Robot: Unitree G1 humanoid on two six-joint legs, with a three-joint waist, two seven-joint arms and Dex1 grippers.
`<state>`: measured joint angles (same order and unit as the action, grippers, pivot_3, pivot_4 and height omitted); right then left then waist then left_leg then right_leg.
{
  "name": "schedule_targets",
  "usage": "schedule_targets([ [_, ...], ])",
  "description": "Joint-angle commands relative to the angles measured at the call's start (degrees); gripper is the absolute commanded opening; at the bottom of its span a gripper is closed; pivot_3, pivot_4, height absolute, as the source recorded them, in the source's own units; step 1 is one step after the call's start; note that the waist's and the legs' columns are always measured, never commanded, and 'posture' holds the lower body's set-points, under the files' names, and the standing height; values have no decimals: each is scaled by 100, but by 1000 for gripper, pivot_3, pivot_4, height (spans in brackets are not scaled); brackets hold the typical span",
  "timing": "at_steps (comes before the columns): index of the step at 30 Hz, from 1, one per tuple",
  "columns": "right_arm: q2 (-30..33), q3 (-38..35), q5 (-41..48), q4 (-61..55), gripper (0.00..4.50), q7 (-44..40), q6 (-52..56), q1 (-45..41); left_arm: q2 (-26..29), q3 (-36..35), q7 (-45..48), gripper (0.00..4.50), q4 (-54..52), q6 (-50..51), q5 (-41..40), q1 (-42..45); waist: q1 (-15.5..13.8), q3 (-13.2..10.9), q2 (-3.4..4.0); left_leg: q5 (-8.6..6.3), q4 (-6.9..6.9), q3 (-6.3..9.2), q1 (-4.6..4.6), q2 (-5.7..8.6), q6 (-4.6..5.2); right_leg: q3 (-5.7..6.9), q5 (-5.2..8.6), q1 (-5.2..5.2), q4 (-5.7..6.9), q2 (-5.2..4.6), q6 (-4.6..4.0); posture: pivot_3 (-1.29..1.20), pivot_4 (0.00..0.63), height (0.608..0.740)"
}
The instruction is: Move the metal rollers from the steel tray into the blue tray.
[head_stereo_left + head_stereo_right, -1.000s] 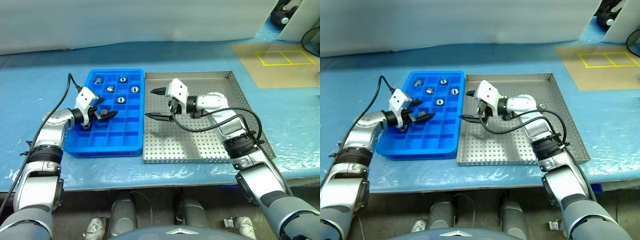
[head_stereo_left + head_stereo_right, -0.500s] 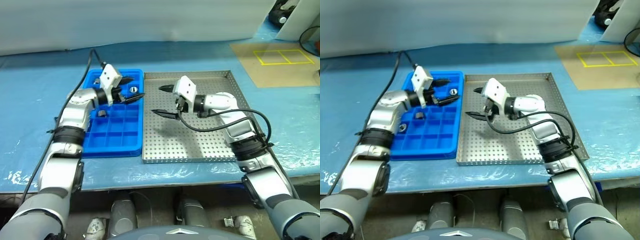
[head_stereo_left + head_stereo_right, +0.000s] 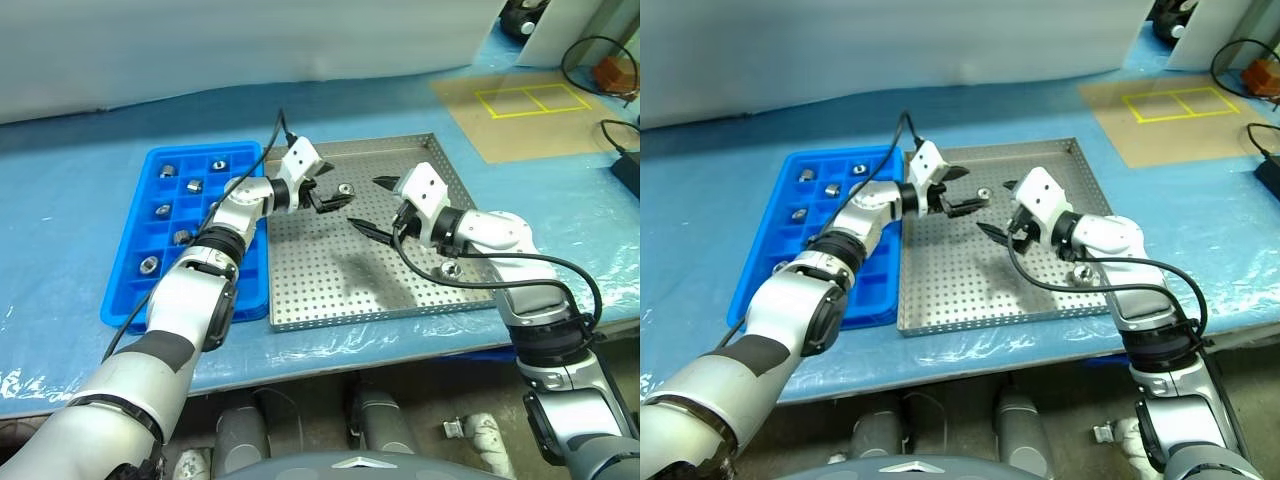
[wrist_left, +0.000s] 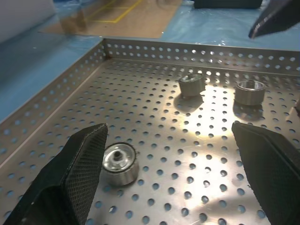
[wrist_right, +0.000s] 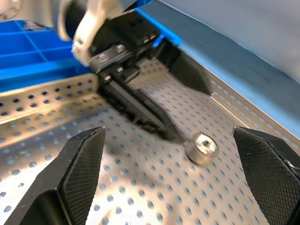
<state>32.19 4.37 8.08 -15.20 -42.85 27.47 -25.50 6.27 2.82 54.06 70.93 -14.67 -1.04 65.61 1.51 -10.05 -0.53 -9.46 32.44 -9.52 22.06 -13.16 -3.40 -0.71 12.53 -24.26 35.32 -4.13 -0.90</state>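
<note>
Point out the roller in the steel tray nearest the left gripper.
The roller by the steel tray's far rim, just off the open left gripper; the others lie near the right arm.

The steel tray (image 3: 330, 290) is dull silver, its floor and low rim dotted all over with a regular pattern of small round holes, and the metal rollers (image 4: 120, 162) on it are shiny silver with a darker hollow centre. The blue tray (image 3: 130, 290) is bright blue, ruled into a grid of square compartments, and it lies on a tabletop (image 3: 80, 180) covered in pale blue sheeting, with a tan panel (image 3: 500, 125) marked by a yellow outlined rectangle toward its far right corner. Each claw, left claw (image 3: 331, 186) and right claw (image 3: 376, 206), has black fingers with a fine cross-hatched texture on a white housing, on silver-grey arms.
</note>
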Motion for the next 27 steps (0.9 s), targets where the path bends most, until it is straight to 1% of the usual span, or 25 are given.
schedule_targets([
  [1,135,-364,137,-724,4500,214,326,304,-152,25,-249,4462,115,-160,161,199,80,0,0,-2,1,-3,0,2,3,-9,0,1,-4,1,1,-621,150,740],
  [4,206,-516,191,-1094,4500,366,611,556,-302,19,-655,4462,266,-122,315,265,141,0,0,-26,22,-15,2,13,44,-40,-9,4,-21,-2,16,-655,150,740],
  [7,252,-626,235,-1333,4500,482,828,687,-438,-36,-727,4462,314,-147,341,283,264,0,0,-43,42,-37,3,26,73,-66,-28,10,-45,-4,47,-674,150,740],
  [10,314,-696,256,-1515,4500,564,991,809,-515,8,-1420,4462,415,-134,548,287,355,0,0,-62,69,-53,3,36,102,-87,-32,18,-55,-12,52,-687,150,740],
  [13,348,-726,301,-1627,4500,631,1089,870,-523,-83,-1665,4462,468,-59,553,322,450,0,0,-65,75,-53,4,37,112,-89,-32,21,-59,-13,52,-693,150,740],
  [15,365,-750,329,-1671,4500,667,1133,904,-569,-171,-1495,4462,457,-88,457,350,539,0,0,-64,74,-54,4,36,113,-88,-32,20,-60,-11,52,-693,150,740],
  [17,376,-763,335,-1684,4500,703,1155,941,-751,-266,-927,4462,396,-93,285,345,576,0,0,-58,72,-53,6,36,124,-87,-32,20,-64,-11,52,-697,150,740],
  [19,385,-773,353,-1711,4500,735,1179,966,-864,-306,-616,4462,364,-115,228,322,580,0,0,-59,72,-53,8,37,129,-87,-32,20,-68,-12,52,-699,150,740],
  [24,429,-841,425,-1874,4500,823,1338,1055,-1383,-220,-641,4462,400,-110,351,256,614,0,0,-64,73,-54,13,39,140,-87,-32,20,-75,-15,52,-723,150,740],
  [27,484,-924,462,-2026,4500,877,1473,1159,-1573,-212,-689,4462,421,-70,383,233,714,0,0,-67,74,-55,17,40,144,-86,-32,20,-79,-16,52,-743,150,740],
])
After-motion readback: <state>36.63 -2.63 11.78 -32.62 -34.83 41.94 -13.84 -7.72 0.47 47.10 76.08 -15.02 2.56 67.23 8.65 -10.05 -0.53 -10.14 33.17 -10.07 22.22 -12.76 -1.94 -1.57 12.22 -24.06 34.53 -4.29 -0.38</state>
